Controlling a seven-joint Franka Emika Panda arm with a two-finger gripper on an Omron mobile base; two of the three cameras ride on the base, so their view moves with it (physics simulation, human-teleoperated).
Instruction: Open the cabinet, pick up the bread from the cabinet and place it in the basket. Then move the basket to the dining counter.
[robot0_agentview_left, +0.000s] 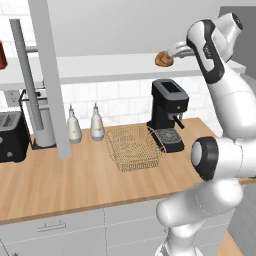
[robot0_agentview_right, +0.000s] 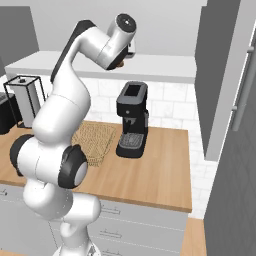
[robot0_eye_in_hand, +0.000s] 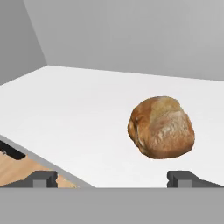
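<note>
The cabinet stands open, its left door (robot0_agentview_left: 50, 75) swung out over the worktop. The bread (robot0_eye_in_hand: 162, 127), a small golden-brown bun, lies on the pale inner shelf (robot0_eye_in_hand: 87, 113). My gripper (robot0_eye_in_hand: 113, 179) is open just in front of the bun, which sits nearer the right fingertip (robot0_eye_in_hand: 183, 178); nothing is between the fingers. From the left base view the bread (robot0_agentview_left: 163, 59) rests a little right of the shelf's middle with the gripper (robot0_agentview_left: 171, 53) right beside it. The tan wire basket (robot0_agentview_left: 134, 146) sits empty on the wooden worktop below. The dining counter is out of view.
A black coffee machine (robot0_agentview_left: 169, 112) stands right of the basket, under the shelf. Two white bottles (robot0_agentview_left: 74, 126) and a toaster (robot0_agentview_left: 12, 136) are to the left. The cabinet's right door (robot0_agentview_right: 220, 75) hangs open with its bar handle close on the right.
</note>
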